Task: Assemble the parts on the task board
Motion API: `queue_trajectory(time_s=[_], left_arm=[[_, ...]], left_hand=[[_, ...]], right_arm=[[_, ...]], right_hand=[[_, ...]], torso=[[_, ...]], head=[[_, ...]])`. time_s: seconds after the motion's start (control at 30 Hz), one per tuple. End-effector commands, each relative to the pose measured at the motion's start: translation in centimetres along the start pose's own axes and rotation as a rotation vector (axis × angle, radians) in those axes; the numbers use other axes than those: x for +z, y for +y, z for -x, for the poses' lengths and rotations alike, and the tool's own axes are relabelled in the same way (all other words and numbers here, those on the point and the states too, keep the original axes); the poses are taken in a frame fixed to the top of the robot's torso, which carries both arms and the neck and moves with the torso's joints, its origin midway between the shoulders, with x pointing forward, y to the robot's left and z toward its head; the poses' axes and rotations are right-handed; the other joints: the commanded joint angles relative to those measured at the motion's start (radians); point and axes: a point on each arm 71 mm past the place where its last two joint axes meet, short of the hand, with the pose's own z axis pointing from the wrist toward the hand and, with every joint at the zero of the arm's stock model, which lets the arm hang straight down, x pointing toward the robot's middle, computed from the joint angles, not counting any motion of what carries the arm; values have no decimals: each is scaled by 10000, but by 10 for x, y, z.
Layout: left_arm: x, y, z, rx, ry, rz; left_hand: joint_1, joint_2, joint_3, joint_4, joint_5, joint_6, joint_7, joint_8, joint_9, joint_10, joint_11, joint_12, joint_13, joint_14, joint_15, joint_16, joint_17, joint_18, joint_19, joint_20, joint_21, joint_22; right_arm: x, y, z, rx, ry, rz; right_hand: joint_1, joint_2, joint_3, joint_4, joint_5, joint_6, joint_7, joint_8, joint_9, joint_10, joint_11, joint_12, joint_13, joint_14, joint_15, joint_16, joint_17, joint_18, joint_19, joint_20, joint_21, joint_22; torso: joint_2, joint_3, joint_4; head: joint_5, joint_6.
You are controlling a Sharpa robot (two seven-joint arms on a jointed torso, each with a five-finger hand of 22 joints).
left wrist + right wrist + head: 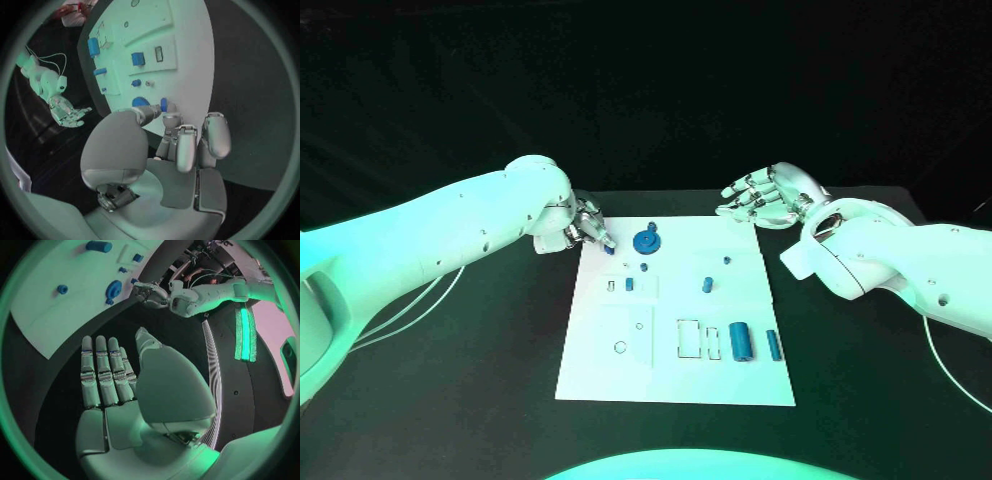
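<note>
The white task board [672, 375] lies in the middle of the black table. My left hand [577, 226] is at the board's far left corner and pinches a small blue part [164, 104] between thumb and a finger, just above the board. A round blue disc [648, 241] sits right beside that pinch and also appears in the right wrist view, disc [114, 289]. My right hand [764, 195] hovers over the table past the board's far right corner, fingers [103, 372] straight and apart, holding nothing.
Two blue cylinders [740, 341] [772, 344] lie near the board's front right, beside a rectangular slot [687, 338]. Small blue pieces [708, 285] [630, 284] stand mid-board. Black table surrounds the board; white cables trail off at both sides.
</note>
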Motion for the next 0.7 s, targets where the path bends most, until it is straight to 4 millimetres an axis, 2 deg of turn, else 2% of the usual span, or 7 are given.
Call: queue_trajectory(time_s=[0.03, 0.2, 0.43, 0.7], left_arm=[[-6, -2, -1, -488, -177, -276], [-18, 1, -6, -457, -329, -446], [-36, 2, -17, -241, -489, -760], [-44, 1, -25, -227, -878, -944]], left_hand=[[-135, -66, 1648, -1613, 379, 133, -45, 68, 416, 178, -38, 93, 94, 790, -105, 82, 2014, -44, 150, -20, 102, 136], [-236, -162, 1698, -1683, 614, 252, -98, 75, 417, 348, -92, 139, 210, 853, -155, 144, 2163, -87, 304, -58, 205, 321], [-270, -195, 1727, -1701, 694, 305, -120, 78, 417, 423, -114, 166, 269, 865, -177, 154, 2187, -102, 360, -74, 242, 386], [-330, -255, 1812, -1725, 808, 378, -157, 100, 430, 540, -150, 222, 376, 884, -213, 171, 2228, -132, 466, -104, 314, 512]], right_arm=[[0, 0, 1, 56, -76, 181], [0, -2, 3, 119, -147, 137], [1, -5, 6, 173, -226, 80], [0, -7, 5, 206, -239, 75]], right_hand=[[-21, -78, -11, -90, -7, -44, 115, -56, -21, -74, 65, -63, -74, -41, 73, -81, -75, 128, -94, 29, -19, -122], [2, -54, -34, -127, -6, -71, 158, -110, -47, -247, 125, -161, -269, -132, 131, -212, -251, 128, -180, 81, -14, -384], [16, -38, -50, -156, -6, -97, 165, -150, -65, -290, 145, -185, -382, -222, 171, -288, -399, 121, -289, 120, -26, -575], [13, -34, -65, -165, -6, -129, 183, -179, -77, -330, 163, -203, -424, -261, 191, -303, -471, 122, -348, 141, -22, -666]], torso=[[-43, -34, 48], [-81, -67, 114], [-84, -105, 131], [-92, -94, 135]], head=[[17, -18], [-9, -31], [29, -50], [127, -98]])
